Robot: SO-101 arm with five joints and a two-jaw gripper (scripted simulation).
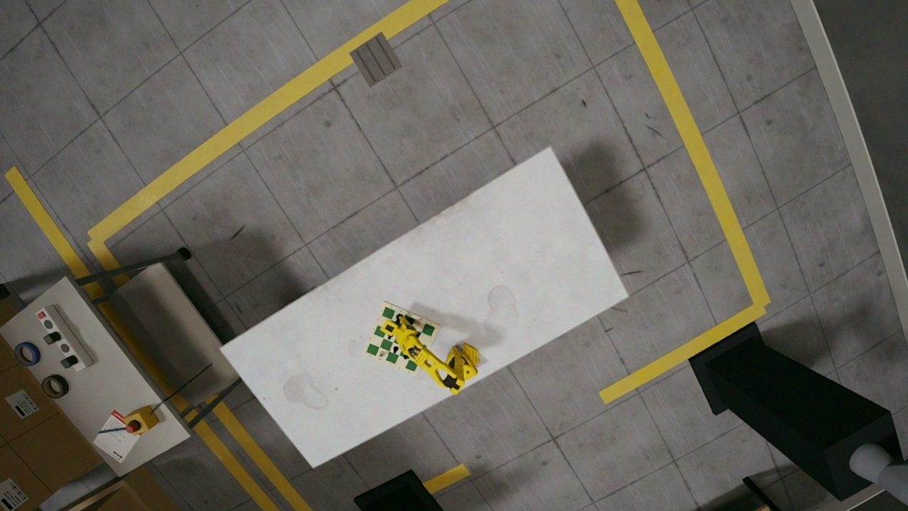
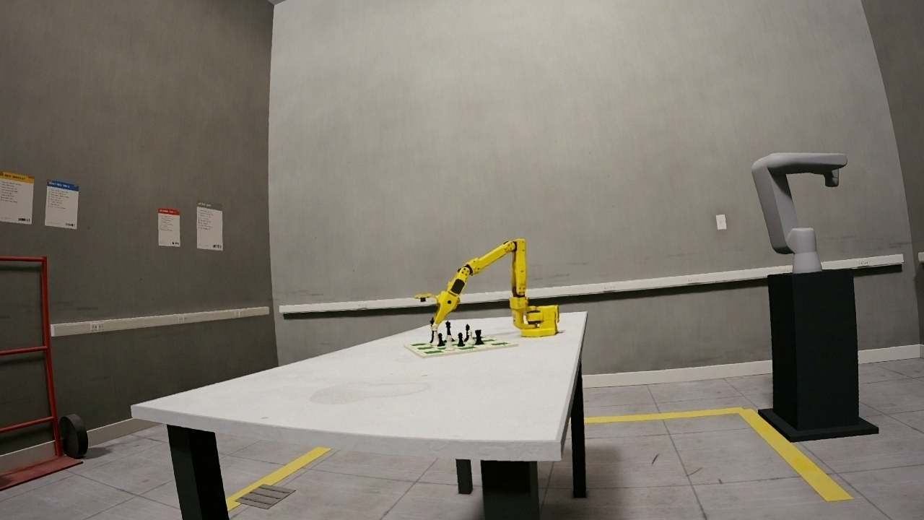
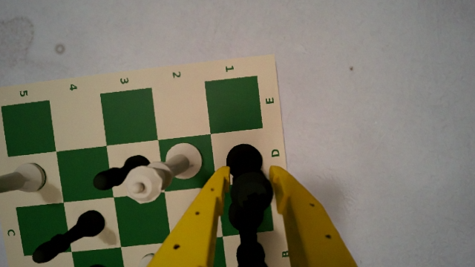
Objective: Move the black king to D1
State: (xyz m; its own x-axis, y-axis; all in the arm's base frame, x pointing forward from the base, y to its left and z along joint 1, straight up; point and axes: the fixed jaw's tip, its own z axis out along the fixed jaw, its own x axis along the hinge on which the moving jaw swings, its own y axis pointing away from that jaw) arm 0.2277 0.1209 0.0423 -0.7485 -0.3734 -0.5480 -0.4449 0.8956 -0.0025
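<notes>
The black king [image 3: 244, 160] [image 1: 398, 315] [image 2: 432, 326] stands upright with its base on the cream square D1, at the right edge of the green and cream board [image 3: 148, 76] [image 1: 369, 348] [image 2: 499, 344]. My yellow gripper [image 3: 249, 171] [image 1: 400, 320] [image 2: 431, 321] is low over it, with one finger on each side of the king's upper body. The fingers are slightly apart and do not clamp it. The king's top is toward the bottom edge of the wrist view.
A white piece [image 3: 183, 160] stands on D2 right beside the king. A black piece [image 3: 118, 174] stands on D3, another black piece [image 3: 70, 231] in row C, and a white piece [image 3: 26, 177] on D5. The board's right edge meets bare white table [image 3: 371, 130].
</notes>
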